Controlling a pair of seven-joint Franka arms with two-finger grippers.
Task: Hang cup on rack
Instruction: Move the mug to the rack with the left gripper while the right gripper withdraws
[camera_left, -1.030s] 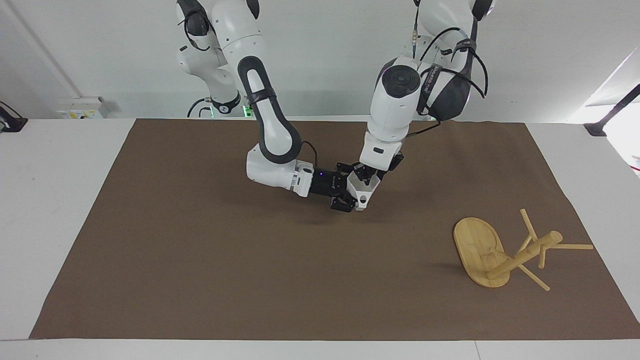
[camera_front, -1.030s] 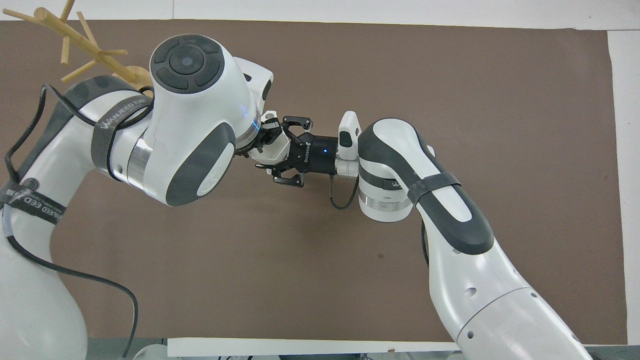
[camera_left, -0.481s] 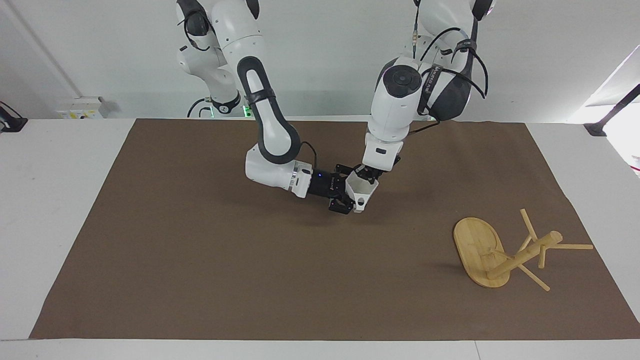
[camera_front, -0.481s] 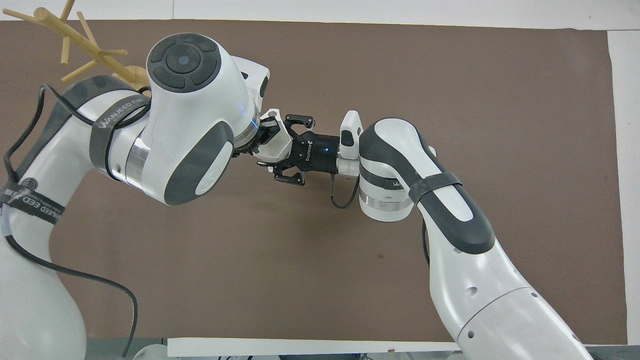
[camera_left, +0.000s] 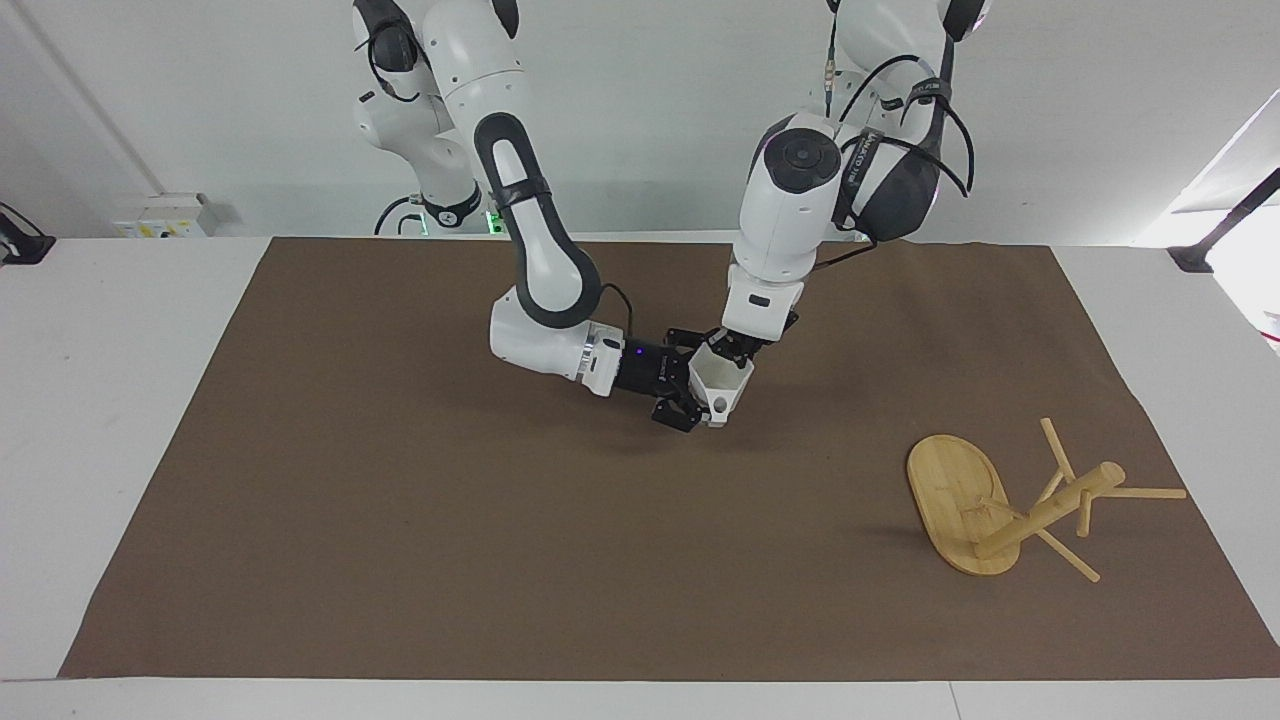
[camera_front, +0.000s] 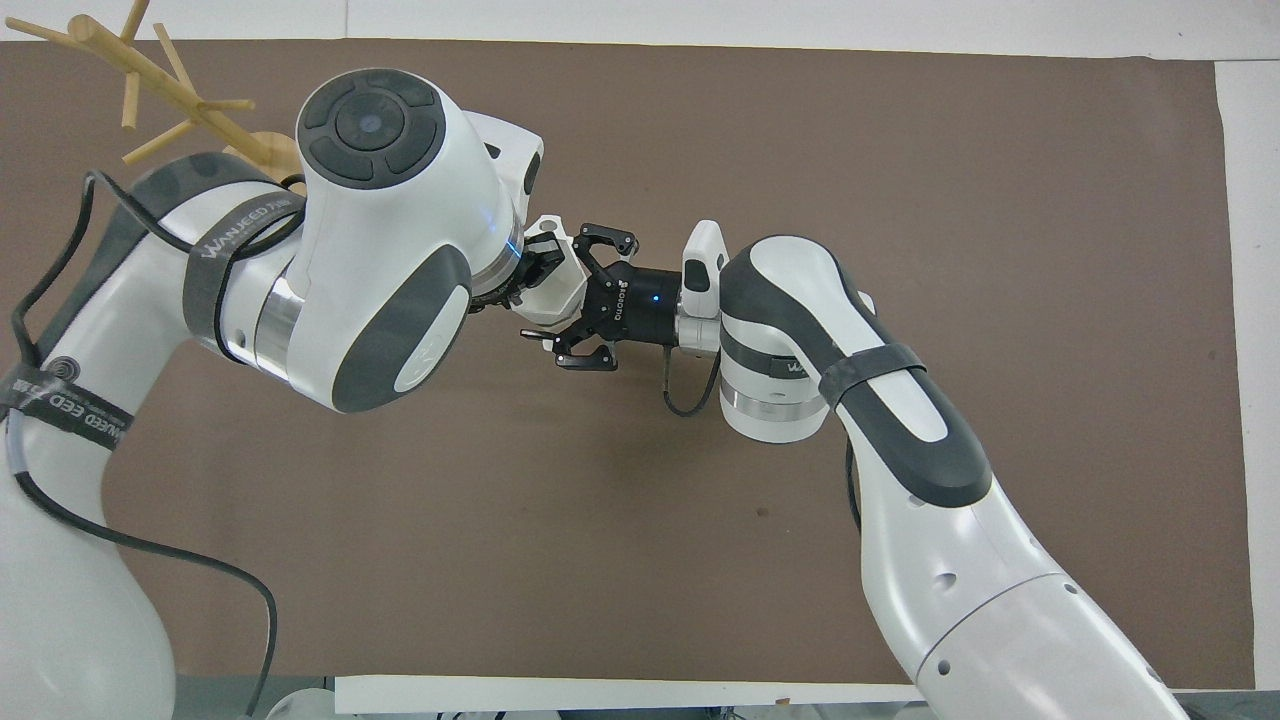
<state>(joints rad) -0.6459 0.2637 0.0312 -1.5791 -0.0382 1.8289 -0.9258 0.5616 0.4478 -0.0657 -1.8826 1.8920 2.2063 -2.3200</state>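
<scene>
The right tool (camera_left: 688, 394) has just spread its fingers wide around the cup (camera_left: 722, 385), giving up its grip, while the left tool (camera_left: 735, 350) has pressed shut on the cup's rim from above. The cup hangs over the middle of the brown mat (camera_left: 400, 520), now carried by the left arm alone: the handover looks done. The rack (camera_left: 1010, 505) stands upright near the left arm's end of the worktop (camera_left: 110, 400), well apart from both, ready for the cup to be hung.
</scene>
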